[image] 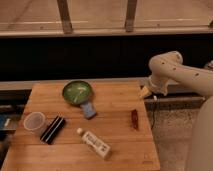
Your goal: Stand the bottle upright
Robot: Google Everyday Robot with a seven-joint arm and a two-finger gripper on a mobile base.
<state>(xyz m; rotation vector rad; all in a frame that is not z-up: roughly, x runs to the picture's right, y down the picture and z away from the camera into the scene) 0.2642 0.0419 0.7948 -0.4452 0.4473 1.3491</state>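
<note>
This looks like a robot test space in an office-type building. A butcher-block table (120,107) stands on speckled carpet (172,125) at lower right, below what look like metal-framed panes (95,12) across the top. A white robot arm (185,72) enters from the right, its gripper (145,92) by the table's upper right corner.

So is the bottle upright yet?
No, the bottle lies on its side on the table, with the gripper off by the far right corner.

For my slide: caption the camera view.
Bottle lying on its side on the wooden table, the empty gripper hovering by the table's far corner.
</note>
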